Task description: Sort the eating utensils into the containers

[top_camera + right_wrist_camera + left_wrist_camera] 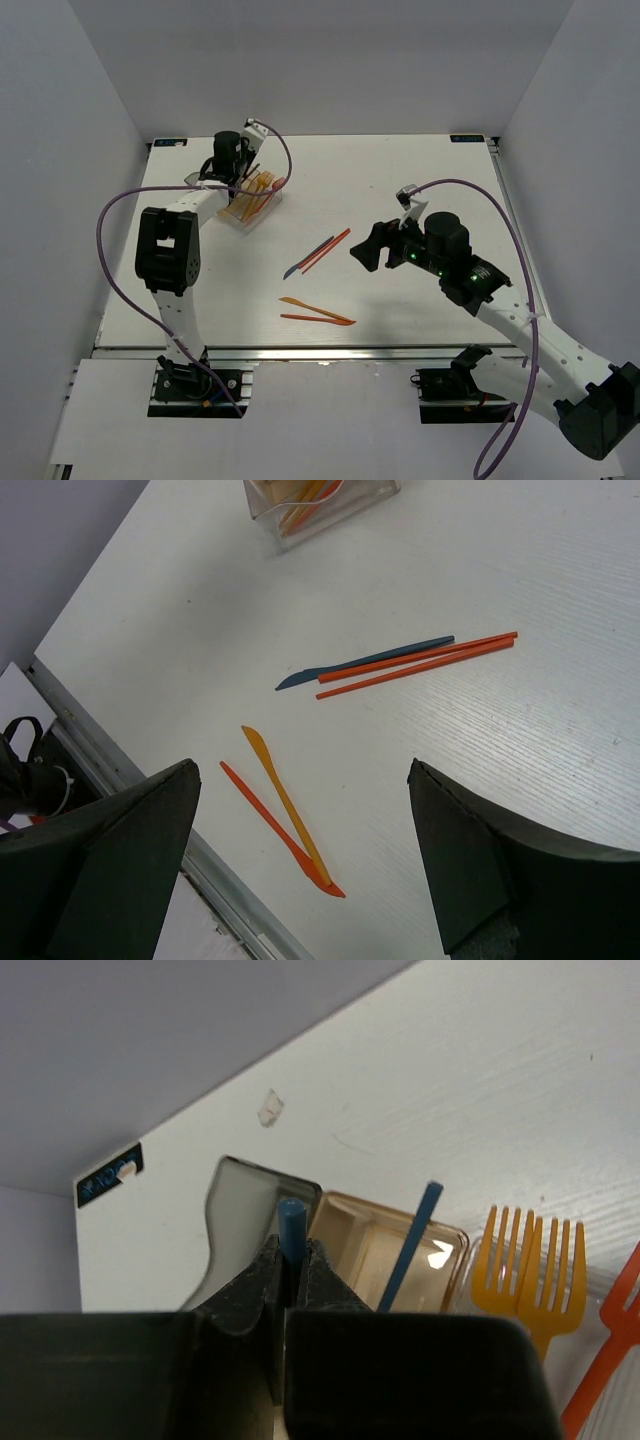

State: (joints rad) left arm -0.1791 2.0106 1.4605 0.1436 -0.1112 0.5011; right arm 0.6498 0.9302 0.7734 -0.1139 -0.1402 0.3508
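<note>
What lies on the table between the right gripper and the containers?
A dark blue knife and two red-orange utensils, side by side, lie between the right gripper and the containers; the top view shows it.

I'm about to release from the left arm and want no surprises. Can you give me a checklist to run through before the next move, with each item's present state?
1. Left gripper shut on the slim dark blue plastic utensil: ok.
2. That utensil is over the smoky grey translucent bin, not the amber bin beside it: cannot tell; its tip shows right at their shared wall.
3. Second dark blue utensil, leaning at the amber bin, is clear of the left fingers: ok.
4. Right gripper open and empty: ok.
5. All utensils binned: not ok; five thin plastic utensils lie loose on the white table.
</note>
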